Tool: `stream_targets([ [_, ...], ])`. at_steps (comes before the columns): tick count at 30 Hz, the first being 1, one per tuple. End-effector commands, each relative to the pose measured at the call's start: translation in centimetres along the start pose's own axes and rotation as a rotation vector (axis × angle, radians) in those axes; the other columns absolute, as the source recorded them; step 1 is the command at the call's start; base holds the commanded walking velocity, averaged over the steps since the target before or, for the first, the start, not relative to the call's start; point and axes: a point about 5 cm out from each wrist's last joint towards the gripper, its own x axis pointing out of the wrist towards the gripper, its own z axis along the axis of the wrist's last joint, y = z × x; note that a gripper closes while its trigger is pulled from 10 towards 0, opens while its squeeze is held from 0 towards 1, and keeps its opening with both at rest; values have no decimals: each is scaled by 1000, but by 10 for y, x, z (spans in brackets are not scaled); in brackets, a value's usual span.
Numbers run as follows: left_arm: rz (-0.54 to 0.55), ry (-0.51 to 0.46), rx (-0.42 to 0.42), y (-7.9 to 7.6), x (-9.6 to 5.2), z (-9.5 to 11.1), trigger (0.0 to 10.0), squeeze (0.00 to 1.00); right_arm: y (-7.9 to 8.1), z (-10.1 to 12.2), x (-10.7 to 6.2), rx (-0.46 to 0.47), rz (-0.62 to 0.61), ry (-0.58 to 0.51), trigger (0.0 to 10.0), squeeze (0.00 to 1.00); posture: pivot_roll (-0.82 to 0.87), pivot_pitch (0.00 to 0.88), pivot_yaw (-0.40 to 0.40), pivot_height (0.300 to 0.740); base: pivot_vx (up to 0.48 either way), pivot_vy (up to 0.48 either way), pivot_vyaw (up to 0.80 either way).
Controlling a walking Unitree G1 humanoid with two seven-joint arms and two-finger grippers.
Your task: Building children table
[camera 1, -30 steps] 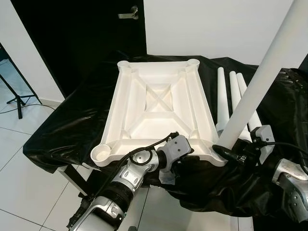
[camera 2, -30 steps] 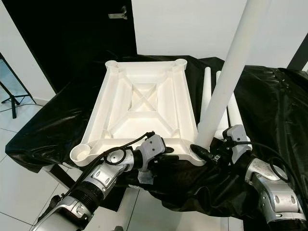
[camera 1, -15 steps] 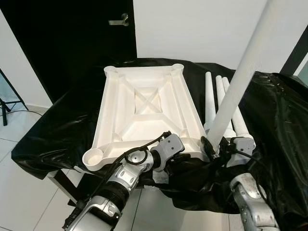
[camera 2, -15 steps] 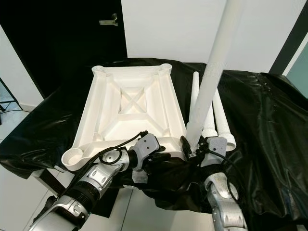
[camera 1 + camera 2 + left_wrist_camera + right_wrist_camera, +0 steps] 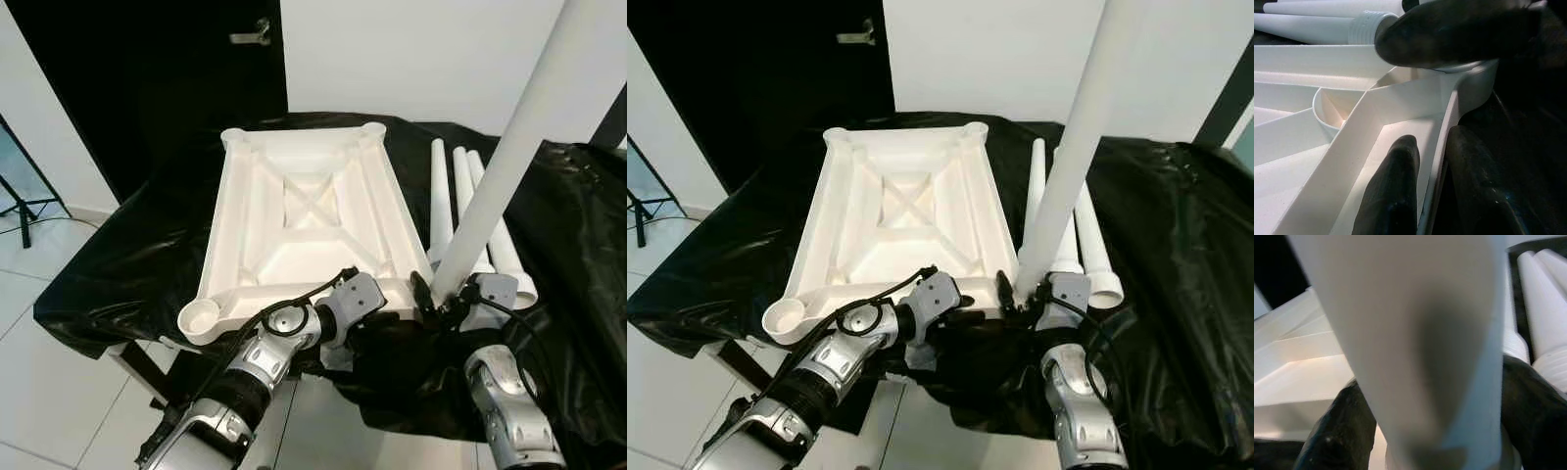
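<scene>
Tabletop (image 5: 304, 220): white plastic, lying upside down on the black sheet (image 5: 127, 255), its ribbed underside and central cross brace facing up; a round leg socket sits at each corner.
Socket, 7 o'clock corner (image 5: 199, 316): open, no leg in it.
Sockets, 11 and 1 o'clock corners: both open at the far edge, near the dark door (image 5: 147, 78).
Standing leg (image 5: 509, 166): long white tapered tube, rising from the tabletop's 5 o'clock corner and leaning toward 1 o'clock; its lower end meets that corner socket, though how deep it sits cannot be told.
Right gripper (image 5: 443, 299): at the foot of the standing leg, its black fingers (image 5: 1337, 435) open on either side of the tube, as the right wrist view shows.
Left gripper (image 5: 1432, 196): at the tabletop's near edge, at about 6 o'clock, pinching the rim wall; one finger (image 5: 1393, 196) lies inside the frame, the other outside, with the thin white wall between them.
Spare legs (image 5: 460, 211): three white tubes lying side by side on the sheet at 3 o'clock of the tabletop, just beside it, threaded ends toward the robot.
Black sheet: glossy, draped over the work surface and hanging off its near edge.
Floor (image 5: 49, 392): pale tiles at 8 o'clock.
</scene>
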Motion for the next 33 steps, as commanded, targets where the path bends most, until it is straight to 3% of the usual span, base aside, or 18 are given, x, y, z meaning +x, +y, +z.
stream_targets([
  [1,-96,108,-56,-19,1,-26,10000,0,5,-1,-1,37,115,27,10000,0,193,0,-10,740,0,0,0],
  [5,-94,109,-55,-19,0,-26,10000,0,6,2,-6,64,318,76,10000,0,191,0,-6,740,0,0,0],
  [7,-95,110,-54,-18,0,-26,10000,0,2,3,-9,28,448,121,10000,0,190,0,-3,740,0,0,0],
  [8,-95,110,-54,-18,0,-26,10000,0,2,3,-9,28,448,121,10000,0,190,0,-3,740,0,0,0],
  [9,-96,111,-53,-18,0,-26,10000,0,-3,3,-11,-47,533,156,10000,0,188,0,-2,740,0,0,0],
  [13,-97,111,-50,-18,0,-26,10000,0,-10,4,-11,-85,567,181,10000,0,189,0,-1,740,0,0,0],
  [14,-96,111,-50,-17,0,-26,10000,0,-13,5,-11,-89,591,195,0,0,189,0,-1,740,0,0,0],
  [19,-97,113,-51,-19,0,-27,10000,0,-21,5,-15,-113,662,262,0,0,188,0,-1,740,0,0,0],
  [28,-104,115,-50,-21,0,-28,10000,0,-23,-3,-19,-93,618,296,0,0,185,0,-1,740,0,0,0],
  [30,-106,116,-48,-21,-1,-29,10000,0,-19,-4,-17,-84,556,257,0,0,187,0,-5,740,0,0,0],
  [33,-104,116,-47,-20,-1,-28,10000,0,-9,-9,-19,-16,132,77,0,0,191,0,-9,740,0,0,0],
])
